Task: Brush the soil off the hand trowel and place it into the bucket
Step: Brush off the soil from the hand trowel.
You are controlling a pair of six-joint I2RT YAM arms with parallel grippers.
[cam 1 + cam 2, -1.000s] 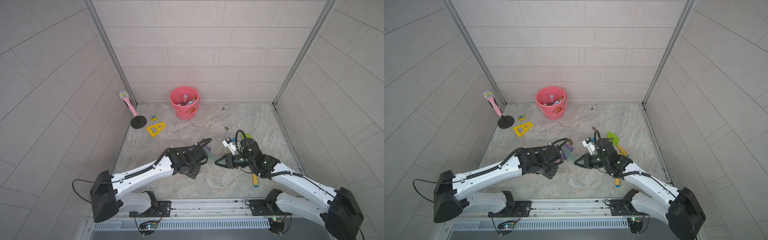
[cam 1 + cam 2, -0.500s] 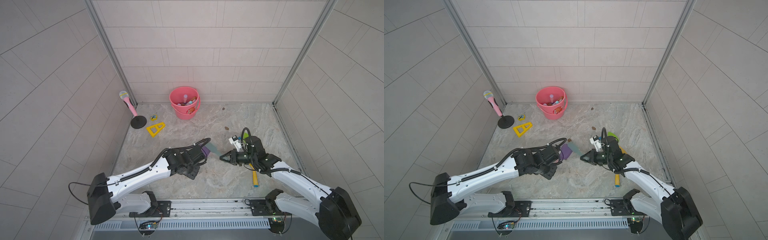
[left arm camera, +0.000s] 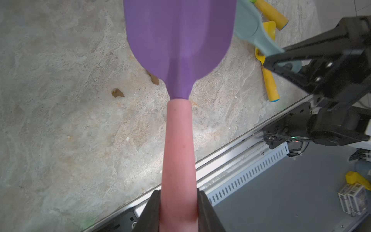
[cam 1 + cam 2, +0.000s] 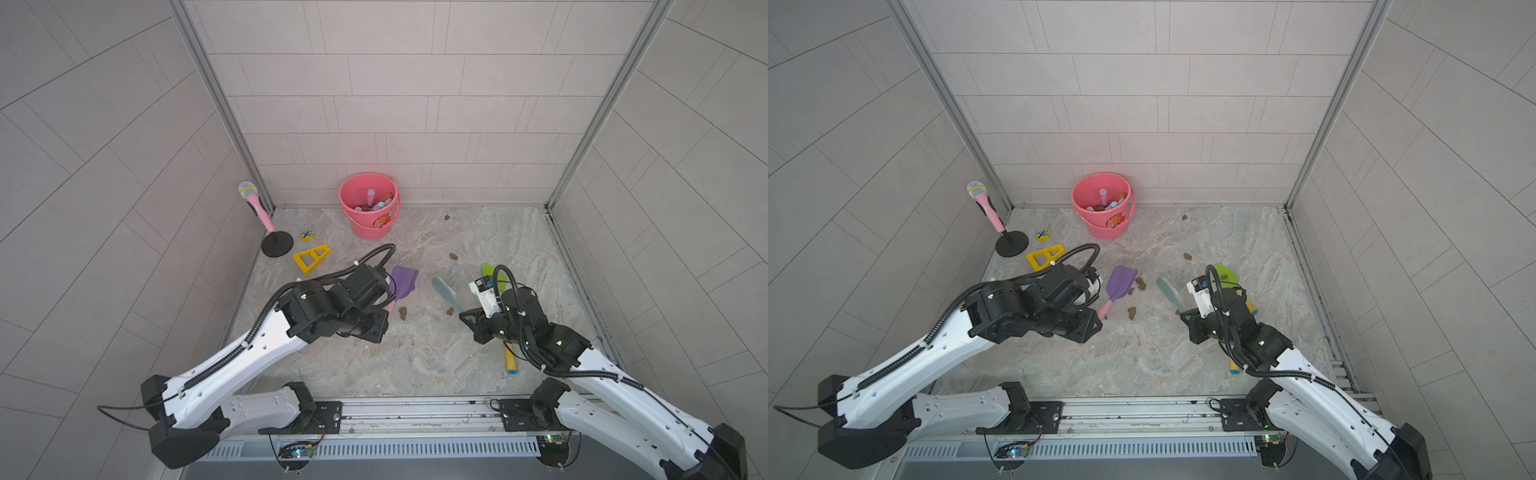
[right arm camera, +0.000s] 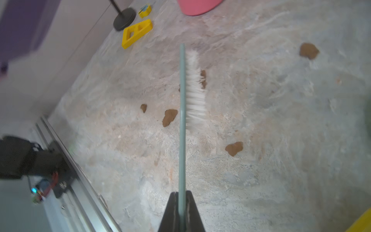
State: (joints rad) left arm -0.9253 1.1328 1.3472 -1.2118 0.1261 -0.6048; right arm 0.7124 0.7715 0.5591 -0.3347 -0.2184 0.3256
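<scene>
Grips the trowel (image 4: 1120, 284) by its pink handle in the left fingers (image 4: 1093, 323), near left, purple blade aimed far-right. Grips the brush (image 4: 1168, 292) in the right fingers (image 4: 1187, 318), near right, teal head slanting far-left toward the blade, apart from it. On the table (image 4: 1142, 365), soil (image 4: 1132, 313) in scattered lumps: one just right of the blade, one between handle and brush, two farther off to the far right. At the far wall, bucket (image 4: 1100, 229) upright, toys inside. Far left, microphone (image 4: 984, 203) on a stand, yellow triangle (image 4: 1044, 258) beside.
</scene>
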